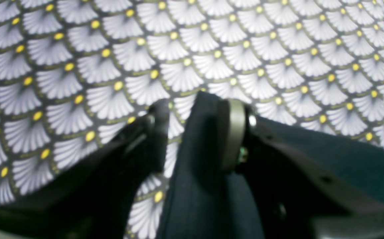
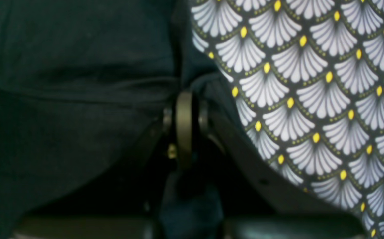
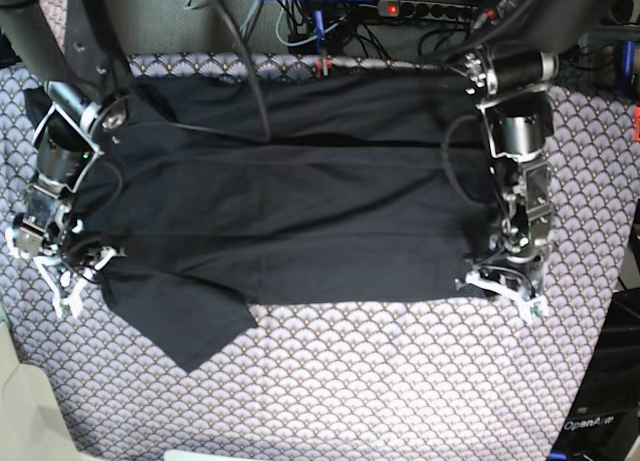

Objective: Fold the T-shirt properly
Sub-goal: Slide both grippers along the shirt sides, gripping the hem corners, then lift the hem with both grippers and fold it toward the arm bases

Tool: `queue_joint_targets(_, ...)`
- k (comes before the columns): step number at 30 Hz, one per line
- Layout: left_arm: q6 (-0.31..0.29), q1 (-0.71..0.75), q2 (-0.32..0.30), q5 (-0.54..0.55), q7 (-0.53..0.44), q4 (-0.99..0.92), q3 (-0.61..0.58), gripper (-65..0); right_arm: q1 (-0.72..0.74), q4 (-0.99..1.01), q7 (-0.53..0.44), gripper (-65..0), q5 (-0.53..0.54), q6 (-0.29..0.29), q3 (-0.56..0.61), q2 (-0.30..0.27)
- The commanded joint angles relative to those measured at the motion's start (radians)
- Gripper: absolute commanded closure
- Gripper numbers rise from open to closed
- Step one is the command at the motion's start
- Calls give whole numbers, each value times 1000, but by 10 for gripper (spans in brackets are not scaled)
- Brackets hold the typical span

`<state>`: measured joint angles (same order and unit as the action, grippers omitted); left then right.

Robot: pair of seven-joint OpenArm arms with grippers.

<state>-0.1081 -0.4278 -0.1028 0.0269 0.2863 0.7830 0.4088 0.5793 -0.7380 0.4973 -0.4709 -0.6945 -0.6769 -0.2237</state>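
The big black soft cloth T-shirt (image 3: 290, 211) lies spread flat on the grey cloth with the scallop pattern (image 3: 400, 381), which covers the table. In the base view the shirt reaches from one arm to the other. One short sleeve (image 3: 185, 316) sticks out at the front, near that view's left side. More patterned cloth shows in front of the shirt and at both sides. The right gripper (image 3: 62, 266) sits at the shirt's edge on that view's left. The left gripper (image 3: 507, 278) sits at the shirt's front corner on that view's right. Behind the shirt, past the table, lie cables and a power strip (image 3: 430, 8).
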Motion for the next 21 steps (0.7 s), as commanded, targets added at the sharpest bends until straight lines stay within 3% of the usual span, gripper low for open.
queue_joint_targets(1,-8,-30,-7,6,-22,10,-6,-238,28,-16,-7,0,7,-4,3,-12)
queue_joint_targets(16,-8,-32,-7,6,-25,-29,-6,-238,24,-16,1,0,7,-4,3,-3)
queue_joint_targets(21,-12,-59,-7,6,-94,-135,-8,-238,9,-16,1,0,7,-4,3,-1)
